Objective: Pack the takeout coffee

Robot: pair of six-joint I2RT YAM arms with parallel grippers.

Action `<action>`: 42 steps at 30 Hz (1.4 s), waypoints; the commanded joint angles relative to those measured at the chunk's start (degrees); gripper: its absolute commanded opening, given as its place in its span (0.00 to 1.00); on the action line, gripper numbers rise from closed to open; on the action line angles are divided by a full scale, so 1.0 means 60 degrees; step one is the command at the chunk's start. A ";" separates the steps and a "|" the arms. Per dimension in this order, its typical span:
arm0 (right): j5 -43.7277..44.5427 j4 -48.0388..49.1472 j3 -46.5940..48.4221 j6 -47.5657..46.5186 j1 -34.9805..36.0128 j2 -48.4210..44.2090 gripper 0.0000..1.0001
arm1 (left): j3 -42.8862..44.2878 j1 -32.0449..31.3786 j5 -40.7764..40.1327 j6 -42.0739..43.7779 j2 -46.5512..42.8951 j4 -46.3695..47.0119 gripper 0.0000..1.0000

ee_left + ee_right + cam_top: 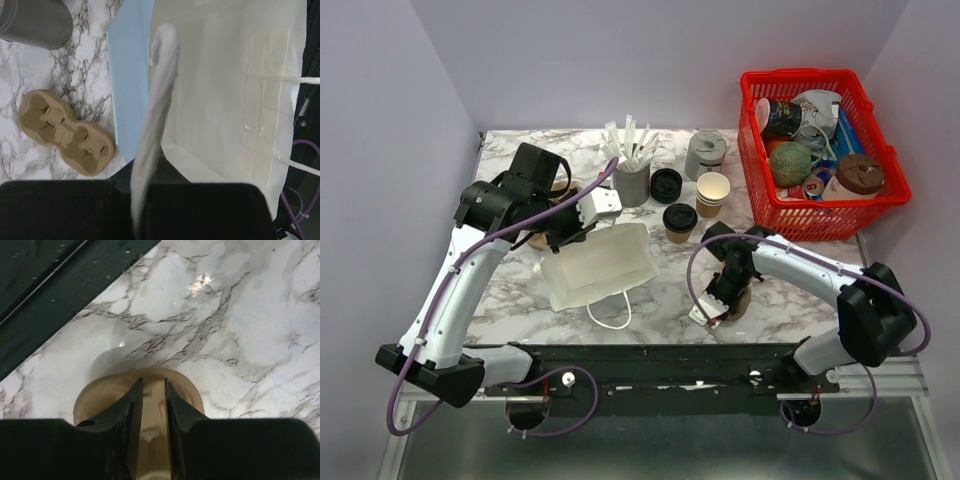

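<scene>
With my left fingers pinching the white paper bag's handle and my right fingers nearly together over a tan piece at lower right, grip unclear, I'd square that hold first; the takeout coffee stands mid-frame on the table, just right of the bag.

Marble-pattern table: white paper bag lying flat, cardboard cup carrier just left of it, grey cup of straws behind it; right of the bag, lidded kraft takeout coffee, black lid stack, paper cup stack, grey canister, red basket farthest out.
</scene>
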 commanded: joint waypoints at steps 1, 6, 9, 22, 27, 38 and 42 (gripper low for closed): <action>-0.0419 0.1443 0.0212 0.1079 0.0382 0.0586 0.32 | -0.0070 -0.0031 -0.0181 -0.0123 -0.0235 -0.0535 0.00; -0.0859 0.2454 0.1237 0.2803 0.0675 0.1056 0.32 | -0.0128 -0.0046 -0.0210 -0.0094 -0.0294 -0.0521 0.00; -0.0948 0.2762 0.2350 0.3931 0.0661 0.1583 0.31 | -0.0158 -0.0046 -0.0181 -0.0108 -0.0250 -0.0462 0.00; -0.0509 0.0904 0.1579 0.4524 -0.0684 -0.0813 0.56 | -0.0260 -0.0046 -0.0210 -0.0065 -0.0308 -0.0418 0.00; -0.0055 -0.0502 0.0610 0.3004 -0.2560 -0.1521 0.62 | -0.0406 -0.0031 -0.0138 -0.0035 -0.0309 -0.0462 0.00; 0.0957 -0.0548 -0.0783 0.1593 -0.3236 -0.1580 0.63 | -0.0450 -0.0031 -0.0035 -0.0123 -0.0162 -0.0506 0.00; 0.1030 -0.0446 -0.0665 0.1696 -0.3323 -0.1477 0.62 | -0.0480 -0.0046 -0.0064 -0.0108 -0.0162 -0.0506 0.00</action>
